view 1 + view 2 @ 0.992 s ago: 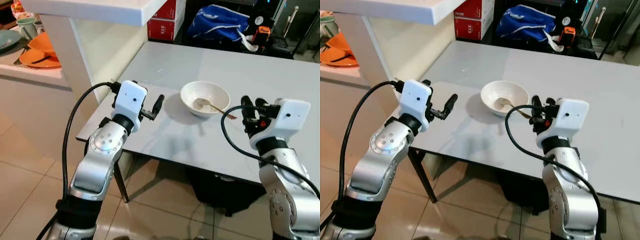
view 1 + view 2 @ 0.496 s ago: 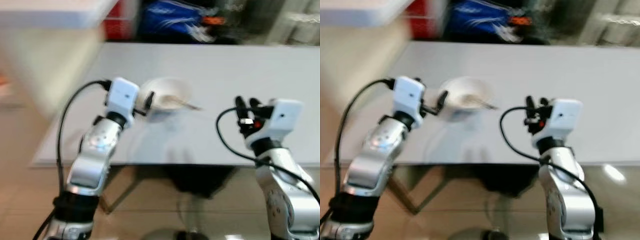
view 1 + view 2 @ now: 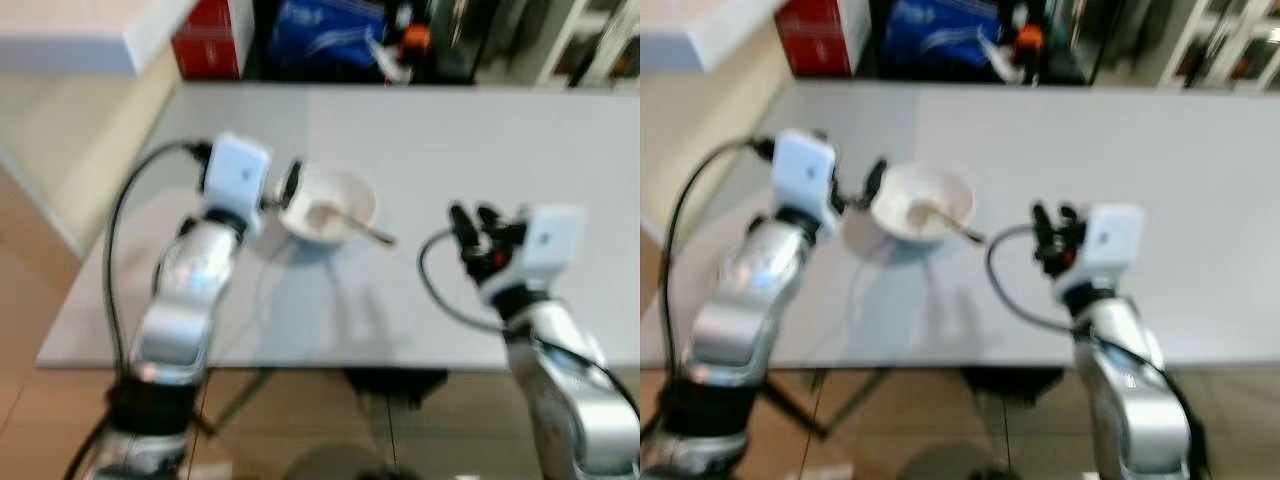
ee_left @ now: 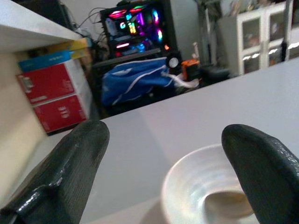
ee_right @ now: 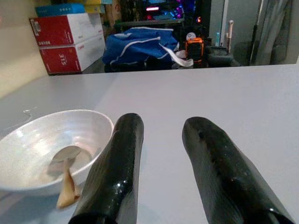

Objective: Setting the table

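Observation:
A white bowl point(image 3: 328, 205) stands on the grey table point(image 3: 450, 140), with a spoon point(image 3: 352, 224) lying in it, handle over the right rim. My left gripper point(image 3: 287, 188) is open, right at the bowl's left rim. In the left wrist view its fingers point(image 4: 70, 163) are spread wide, with the bowl point(image 4: 205, 186) just ahead between them. My right gripper point(image 3: 470, 226) hovers over the table to the right of the bowl, open and holding nothing. In the right wrist view, the bowl point(image 5: 44, 140) and spoon point(image 5: 65, 156) lie off to one side of the gripper point(image 5: 163, 123).
Red boxes point(image 3: 208, 40) and a blue bag point(image 3: 330, 35) stand behind the table's far edge. A white counter point(image 3: 80, 30) juts in at the far left. The table's near edge point(image 3: 300, 355) runs just before me, with tiled floor below.
The whole picture has shifted and blurred, so the camera has moved. My left gripper has come up to the bowl's left rim. The right gripper has moved level but is still beside the bowl.

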Robot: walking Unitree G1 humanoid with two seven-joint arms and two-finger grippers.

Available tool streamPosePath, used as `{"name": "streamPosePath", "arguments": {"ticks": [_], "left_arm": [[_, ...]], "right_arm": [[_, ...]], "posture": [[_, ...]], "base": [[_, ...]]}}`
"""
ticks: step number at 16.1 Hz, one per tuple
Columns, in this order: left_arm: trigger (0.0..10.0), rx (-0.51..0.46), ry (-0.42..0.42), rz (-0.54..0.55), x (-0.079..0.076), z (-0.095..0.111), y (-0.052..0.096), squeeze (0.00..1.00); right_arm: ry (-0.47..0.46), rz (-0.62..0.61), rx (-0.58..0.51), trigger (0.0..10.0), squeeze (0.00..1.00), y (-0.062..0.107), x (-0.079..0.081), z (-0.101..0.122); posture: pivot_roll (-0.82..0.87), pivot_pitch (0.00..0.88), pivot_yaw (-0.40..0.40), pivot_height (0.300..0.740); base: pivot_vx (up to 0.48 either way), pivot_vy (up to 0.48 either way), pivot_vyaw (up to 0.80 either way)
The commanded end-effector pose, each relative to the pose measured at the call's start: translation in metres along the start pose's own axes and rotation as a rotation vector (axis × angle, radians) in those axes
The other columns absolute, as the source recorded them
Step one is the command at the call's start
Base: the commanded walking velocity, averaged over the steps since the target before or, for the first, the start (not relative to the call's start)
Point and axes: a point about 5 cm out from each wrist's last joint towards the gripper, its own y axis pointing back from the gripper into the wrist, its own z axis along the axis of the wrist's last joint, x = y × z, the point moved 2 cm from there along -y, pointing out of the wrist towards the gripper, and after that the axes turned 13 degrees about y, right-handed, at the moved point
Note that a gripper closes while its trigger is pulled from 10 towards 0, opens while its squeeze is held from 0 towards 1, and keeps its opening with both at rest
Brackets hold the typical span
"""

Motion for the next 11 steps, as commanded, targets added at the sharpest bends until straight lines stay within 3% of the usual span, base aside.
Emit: {"name": "streamPosePath", "arguments": {"ticks": [1,3,5,8,10,11], "left_arm": [[10.0,-0.027,-0.036,0.011,0.004,0.008,0.002,0.0],[10.0,0.004,-0.051,0.041,0.01,0.004,0.0,0.0],[10.0,0.018,-0.052,0.175,0.03,0.002,-0.006,0.0],[10.0,0.036,-0.026,0.192,0.041,-0.004,-0.016,0.0],[10.0,0.061,-0.05,0.199,0.048,-0.011,-0.026,0.0],[10.0,0.069,-0.122,0.211,0.053,-0.016,-0.031,0.0]], "right_arm": [[-0.022,0.02,-0.019,10.0,0.0,0.0,0.003,0.003],[-0.027,0.029,-0.015,10.0,0.0,0.001,0.005,0.002],[-0.028,0.025,-0.016,10.0,0.0,0.002,0.003,0.002],[-0.034,0.019,-0.015,10.0,0.0,0.002,0.001,0.002],[-0.032,0.03,-0.014,10.0,0.0,0.001,0.003,0.002],[-0.034,0.032,-0.015,10.0,0.0,0.001,0.003,0.002]], "posture": [[0.03,0.059,-0.005,0.74],[0.03,0.06,-0.003,0.74],[0.03,0.06,0.0,0.74],[0.03,0.061,0.001,0.74],[0.03,0.06,0.006,0.74],[0.03,0.06,0.008,0.74]], "base": [[0.0,0.0,0.0],[0.0,0.0,0.0],[0.0,0.0,0.0],[0.0,0.0,0.0],[0.0,0.0,0.0],[0.0,0.0,0.0]]}}
